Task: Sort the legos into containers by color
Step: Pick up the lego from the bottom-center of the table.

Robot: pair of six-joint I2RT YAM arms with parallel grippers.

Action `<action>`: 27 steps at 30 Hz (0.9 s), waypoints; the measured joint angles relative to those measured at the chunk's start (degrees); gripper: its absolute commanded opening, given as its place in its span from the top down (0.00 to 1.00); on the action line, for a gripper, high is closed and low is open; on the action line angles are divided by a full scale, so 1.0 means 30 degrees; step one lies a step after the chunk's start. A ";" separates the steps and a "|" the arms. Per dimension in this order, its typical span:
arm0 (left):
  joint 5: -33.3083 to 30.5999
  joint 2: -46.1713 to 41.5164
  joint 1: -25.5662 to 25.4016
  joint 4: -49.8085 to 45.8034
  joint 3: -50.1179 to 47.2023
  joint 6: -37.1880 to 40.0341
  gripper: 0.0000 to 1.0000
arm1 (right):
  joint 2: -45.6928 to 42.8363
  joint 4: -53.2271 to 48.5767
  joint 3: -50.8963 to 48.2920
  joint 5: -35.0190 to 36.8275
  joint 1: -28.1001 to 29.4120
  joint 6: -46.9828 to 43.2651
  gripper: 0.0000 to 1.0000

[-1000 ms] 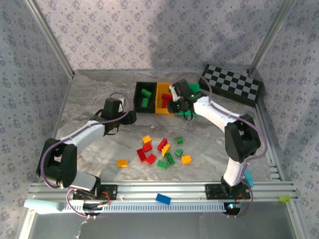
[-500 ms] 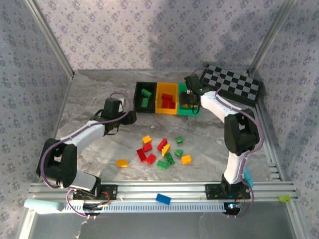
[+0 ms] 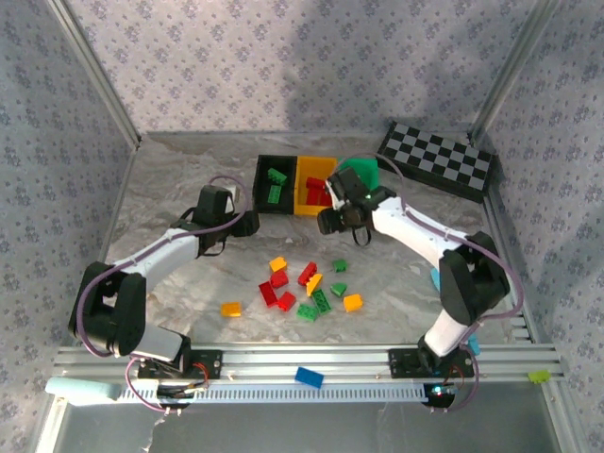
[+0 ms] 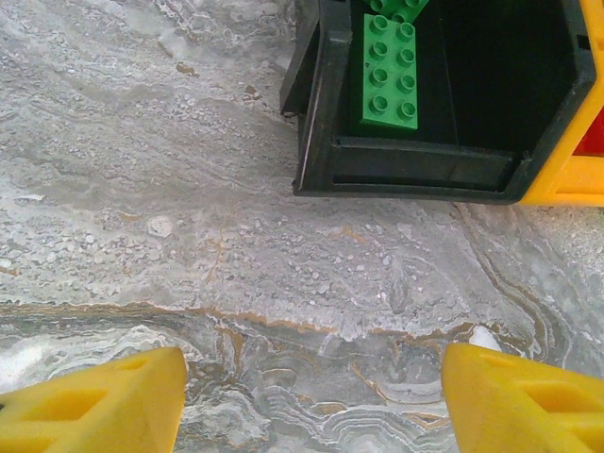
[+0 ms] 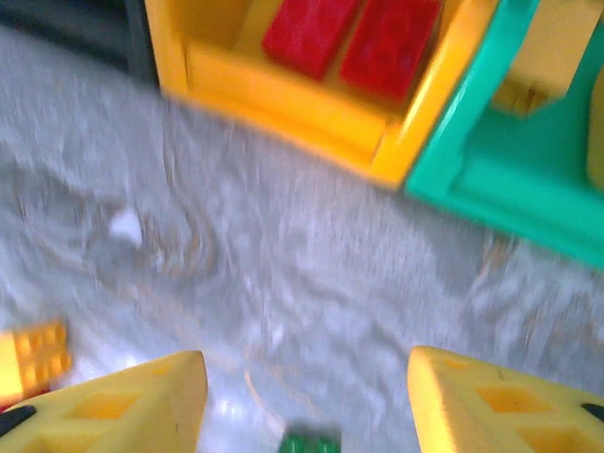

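Note:
Three bins stand in a row at the back: black bin (image 3: 261, 186) holding green bricks (image 4: 389, 71), yellow bin (image 3: 305, 202) holding three red bricks (image 5: 311, 28), and green bin (image 3: 366, 172) with a yellow brick (image 5: 547, 47) inside. A loose pile of red, yellow-orange and green legos (image 3: 308, 288) lies mid-table, with one orange brick (image 3: 230, 309) apart at the left. My right gripper (image 3: 332, 219) hovers open and empty just in front of the yellow bin; a green brick (image 5: 307, 442) lies below it. My left gripper (image 3: 247, 225) is open and empty over bare table in front of the black bin.
A checkered board (image 3: 439, 159) lies at the back right. A lone blue brick (image 3: 308, 377) rests on the front rail between the arm bases. The marble table (image 3: 179, 179) has free room on the left.
My right gripper swung from the yellow bin over the green bin, then back toward the pile, and is now in front of the bins. The left arm has not moved.

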 measured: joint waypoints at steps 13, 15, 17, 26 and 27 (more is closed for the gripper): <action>0.0087 0.0641 -0.0015 0.0153 0.0000 0.0000 0.28 | -0.3060 -0.3687 -0.5056 -0.0277 0.4714 0.0765 0.39; 0.0131 0.0641 -0.0015 0.0211 0.0000 0.0000 0.28 | -0.3417 -0.3978 -0.5523 -0.0291 0.4714 0.0860 0.39; 0.0146 0.0641 -0.0015 0.0270 0.0000 0.0000 0.28 | -0.3483 -0.4014 -0.5756 -0.0342 0.4721 0.0889 0.39; 0.0131 0.0750 -0.0015 0.0342 0.0000 0.0007 0.28 | -0.2113 -0.3024 -0.5843 -0.0867 0.4721 0.0889 0.39; 0.0131 0.0750 -0.0015 0.0342 0.0000 0.0007 0.28 | -0.1945 -0.2922 -0.5843 -0.0867 0.4714 0.0882 0.39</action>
